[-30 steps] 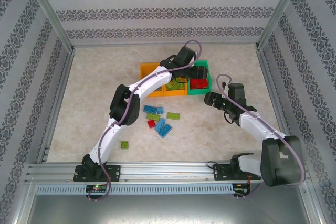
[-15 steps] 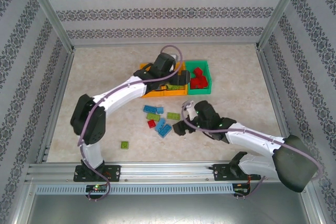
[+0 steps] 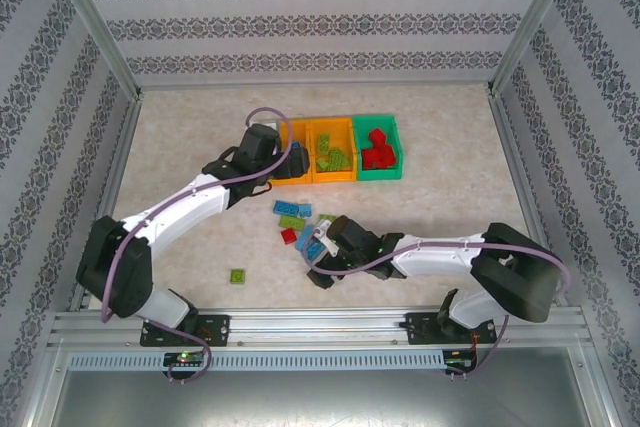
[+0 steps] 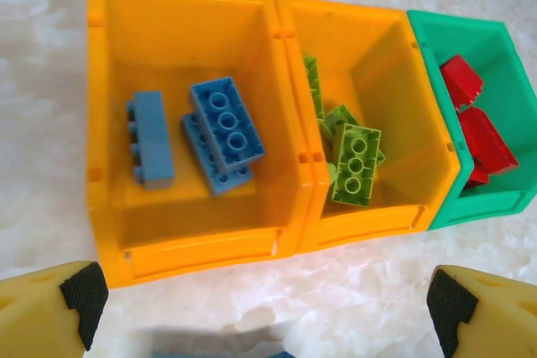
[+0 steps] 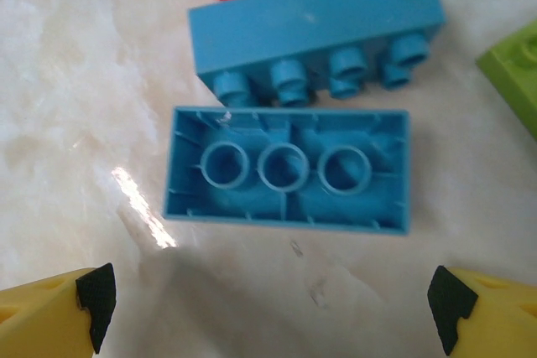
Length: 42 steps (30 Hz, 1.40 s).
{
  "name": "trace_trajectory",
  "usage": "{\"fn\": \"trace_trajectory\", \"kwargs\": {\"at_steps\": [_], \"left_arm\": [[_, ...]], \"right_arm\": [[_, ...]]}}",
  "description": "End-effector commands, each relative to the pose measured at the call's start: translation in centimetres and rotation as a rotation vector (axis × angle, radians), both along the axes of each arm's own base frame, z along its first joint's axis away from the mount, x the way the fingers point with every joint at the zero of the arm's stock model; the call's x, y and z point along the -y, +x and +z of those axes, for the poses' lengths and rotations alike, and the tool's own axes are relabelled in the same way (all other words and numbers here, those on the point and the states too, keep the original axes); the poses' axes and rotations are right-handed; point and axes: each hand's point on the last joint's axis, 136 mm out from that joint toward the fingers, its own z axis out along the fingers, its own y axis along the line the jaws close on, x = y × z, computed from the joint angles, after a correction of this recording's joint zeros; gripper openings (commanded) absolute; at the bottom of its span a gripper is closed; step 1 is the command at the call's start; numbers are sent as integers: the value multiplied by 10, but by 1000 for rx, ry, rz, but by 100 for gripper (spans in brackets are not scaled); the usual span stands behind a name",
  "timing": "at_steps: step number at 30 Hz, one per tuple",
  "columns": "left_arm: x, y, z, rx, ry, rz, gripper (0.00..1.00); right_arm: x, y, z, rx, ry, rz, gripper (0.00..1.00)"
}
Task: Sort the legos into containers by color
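Low over the worktop (image 5: 75, 81), right gripper (image 5: 268, 303) hangs fully open above an upturned blue lego (image 5: 285, 169); it should centre, drop squarely and close on the ends, whereas left gripper (image 4: 260, 308), also open, hovers before the blue-stocked bin (image 4: 189, 10).

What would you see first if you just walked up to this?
The row of three bright bins at the far middle of the table: blue bricks in the left orange one, green bricks in the middle, red bricks in the green one. Nearer, the right arm's open yellow fingers hover over an upside-down blue brick.
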Motion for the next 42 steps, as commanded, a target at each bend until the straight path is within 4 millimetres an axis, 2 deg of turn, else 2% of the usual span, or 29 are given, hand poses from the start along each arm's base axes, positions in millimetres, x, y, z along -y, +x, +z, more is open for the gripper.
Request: {"fn": "trace_trajectory", "kwargs": {"at_steps": [1, 5, 13, 16, 21, 24, 30, 35, 38, 42], "left_arm": [[-20, -6, 5, 21, -1, 60, 100], [-36, -19, -2, 11, 14, 89, 100], [-57, -34, -7, 8, 25, 133, 100], [-62, -38, -10, -1, 31, 142, 100], [-71, -45, -11, 0, 23, 165, 100], [-75, -47, -9, 8, 20, 176, 100], [-79, -52, -8, 5, 19, 181, 100], [-81, -55, -12, -11, 28, 186, 100], [-85, -58, -14, -19, 41, 192, 100], [-93, -66, -21, -49, 79, 209, 100]], "right_arm": [[-11, 10, 5, 55, -5, -9, 98], [-16, 12, -2, 53, -28, -5, 98], [-25, 31, -10, 108, -91, -18, 96], [-28, 32, -14, 96, -104, -7, 90], [-21, 29, -20, 83, -131, -14, 69], [-16, 27, -16, 90, -129, -17, 66], [-10, 30, 6, 139, -115, -16, 64], [-17, 37, 33, 144, -32, -18, 65], [-23, 51, 55, 150, 45, -39, 64], [-31, 89, 91, 138, 182, -110, 63]]}}
